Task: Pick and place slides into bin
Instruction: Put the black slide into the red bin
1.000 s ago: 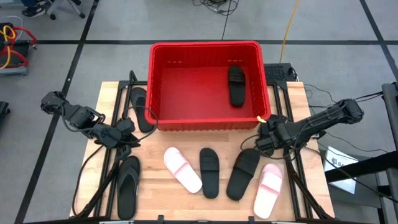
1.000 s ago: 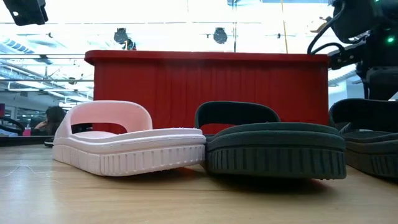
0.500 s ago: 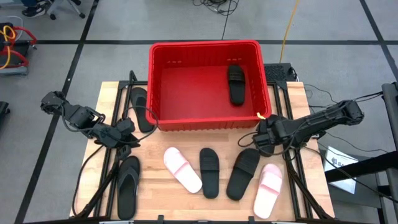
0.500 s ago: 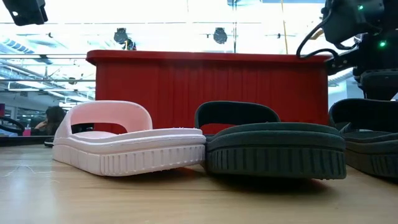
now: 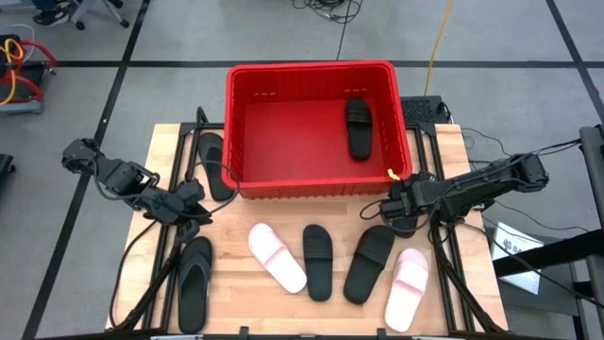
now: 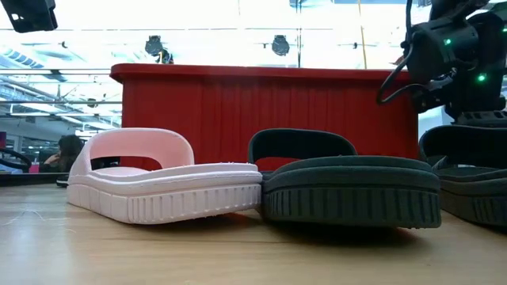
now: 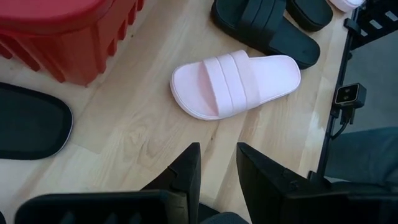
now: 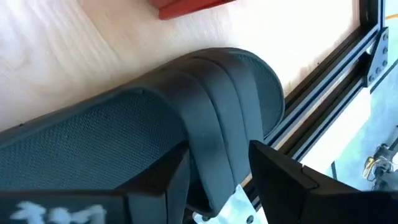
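Now the right gripper (image 5: 394, 210) is down over the black slide (image 8: 205, 155) at the table's right side, its fingers spread narrowly to either side of the strap, one dark finger (image 8: 283, 177) on each flank and the strap rising between them. Nothing is clamped yet; the jaws stand apart with the strap in the gap. By the look of it, this is the reach-and-straddle stage of the next pick. What the move calls for next is a squeeze on that strap, then a lift clear of the pale pink slide (image 5: 407, 277) lying just beside the black one. Beyond the claw, close by, stands the red bin (image 5: 235, 132), with one black slide (image 5: 358, 127) already inside near its right wall. Far off across the table, the left gripper (image 7: 214, 174) waits with jaws narrowly apart, holding nothing, facing another pink slide (image 7: 235, 83).
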Controlling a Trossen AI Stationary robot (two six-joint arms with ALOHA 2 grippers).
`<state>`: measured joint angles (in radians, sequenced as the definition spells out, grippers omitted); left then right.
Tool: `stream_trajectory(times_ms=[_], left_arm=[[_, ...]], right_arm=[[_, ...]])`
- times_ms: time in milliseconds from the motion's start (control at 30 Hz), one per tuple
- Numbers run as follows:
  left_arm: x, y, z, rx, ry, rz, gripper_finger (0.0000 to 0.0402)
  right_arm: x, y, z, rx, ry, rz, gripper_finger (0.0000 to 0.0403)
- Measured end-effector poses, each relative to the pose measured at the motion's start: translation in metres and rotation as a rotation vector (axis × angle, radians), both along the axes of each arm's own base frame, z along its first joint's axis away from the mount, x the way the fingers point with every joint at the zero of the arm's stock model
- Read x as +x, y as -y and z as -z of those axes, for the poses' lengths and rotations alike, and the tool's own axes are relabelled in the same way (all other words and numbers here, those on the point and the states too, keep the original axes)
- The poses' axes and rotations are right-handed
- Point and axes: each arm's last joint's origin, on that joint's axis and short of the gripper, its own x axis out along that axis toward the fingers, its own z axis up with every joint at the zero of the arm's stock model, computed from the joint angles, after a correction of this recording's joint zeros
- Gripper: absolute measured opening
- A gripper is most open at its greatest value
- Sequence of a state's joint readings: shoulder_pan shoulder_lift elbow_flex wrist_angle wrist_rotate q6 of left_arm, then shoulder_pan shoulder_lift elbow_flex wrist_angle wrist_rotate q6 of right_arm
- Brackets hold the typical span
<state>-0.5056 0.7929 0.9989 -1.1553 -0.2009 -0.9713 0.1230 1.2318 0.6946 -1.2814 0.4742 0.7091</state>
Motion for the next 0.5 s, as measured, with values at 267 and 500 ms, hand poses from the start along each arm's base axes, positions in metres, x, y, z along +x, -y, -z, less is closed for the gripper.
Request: stream_trajectory(times_ms=[267, 500], left_arm=[[0.0000, 0.0000, 0.0000, -0.009, -0.002, -0.010, 0.0097], [0.0000, 0.0000, 0.0000, -0.018, -0.003, -0.023, 0.0097]], right_arm=[[-0.0069, 0.0025, 0.0078, 0.008, -0.061, -0.025, 0.0114], [-0.0067, 0.0033, 0.0062, -0.024, -0.061, -0.032, 0.0012]])
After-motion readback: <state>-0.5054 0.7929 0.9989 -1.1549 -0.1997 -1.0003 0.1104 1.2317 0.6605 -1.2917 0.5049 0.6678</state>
